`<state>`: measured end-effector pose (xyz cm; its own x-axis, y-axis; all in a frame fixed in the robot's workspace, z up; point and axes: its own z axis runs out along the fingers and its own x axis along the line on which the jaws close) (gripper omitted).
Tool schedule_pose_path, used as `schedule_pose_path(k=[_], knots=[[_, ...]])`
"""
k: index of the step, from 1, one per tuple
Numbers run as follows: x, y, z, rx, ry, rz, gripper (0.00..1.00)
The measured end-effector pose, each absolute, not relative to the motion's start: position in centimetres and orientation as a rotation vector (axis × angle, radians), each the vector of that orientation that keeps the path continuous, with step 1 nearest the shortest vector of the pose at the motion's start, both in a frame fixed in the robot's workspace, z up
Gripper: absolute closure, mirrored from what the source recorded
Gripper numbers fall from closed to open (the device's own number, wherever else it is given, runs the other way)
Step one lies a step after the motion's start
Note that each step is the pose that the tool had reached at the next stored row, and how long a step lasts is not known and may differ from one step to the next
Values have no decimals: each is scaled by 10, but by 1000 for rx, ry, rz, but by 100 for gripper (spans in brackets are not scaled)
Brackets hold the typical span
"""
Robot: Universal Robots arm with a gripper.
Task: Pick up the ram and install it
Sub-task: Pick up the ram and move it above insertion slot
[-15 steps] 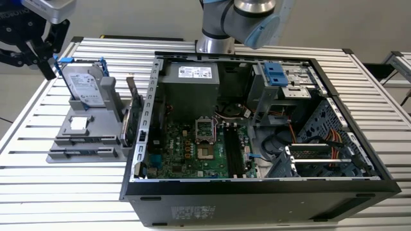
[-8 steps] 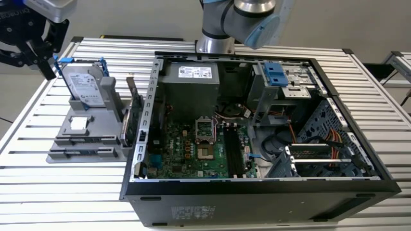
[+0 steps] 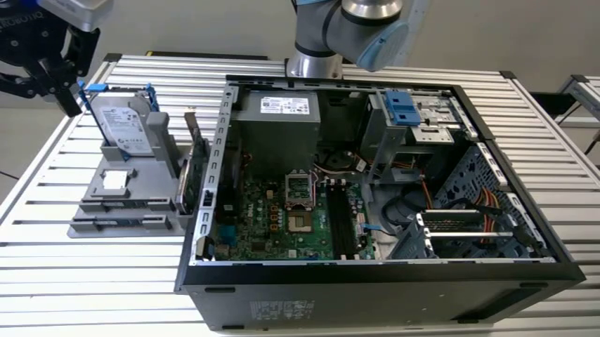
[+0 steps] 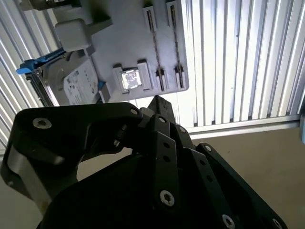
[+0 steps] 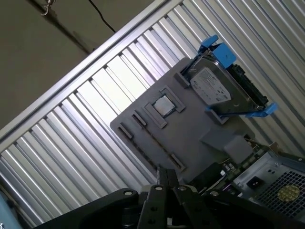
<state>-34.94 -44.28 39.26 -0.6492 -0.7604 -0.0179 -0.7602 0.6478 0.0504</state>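
Observation:
My black gripper (image 3: pixel 67 105) hangs high over the table's far corner at the exterior view's left, above and behind the grey parts holder (image 3: pixel 140 195). Both wrist views look down past the fingertips, gripper (image 4: pixel 159 101) and gripper (image 5: pixel 167 172), which meet with nothing seen between them. Below lies the holder (image 4: pixel 128 38), also holder (image 5: pixel 190 138). Two narrow slots (image 4: pixel 152 33) at its front each show a thin dark strip; I cannot tell whether either is the ram. The black memory slots (image 3: pixel 339 225) lie on the motherboard in the open case.
A silver hard drive (image 3: pixel 126 126) with a blue bracket stands in the holder, with a small square chip (image 3: pixel 114 180) in front. A green expansion card (image 3: pixel 192 165) stands between the holder and the open computer case (image 3: pixel 375 281). The arm's base (image 3: pixel 314 42) rises behind the case.

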Motion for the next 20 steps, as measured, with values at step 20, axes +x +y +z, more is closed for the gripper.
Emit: schedule_pose_path(k=[20], knots=[[-349,-443,393,1445,-2780,-83,100]])
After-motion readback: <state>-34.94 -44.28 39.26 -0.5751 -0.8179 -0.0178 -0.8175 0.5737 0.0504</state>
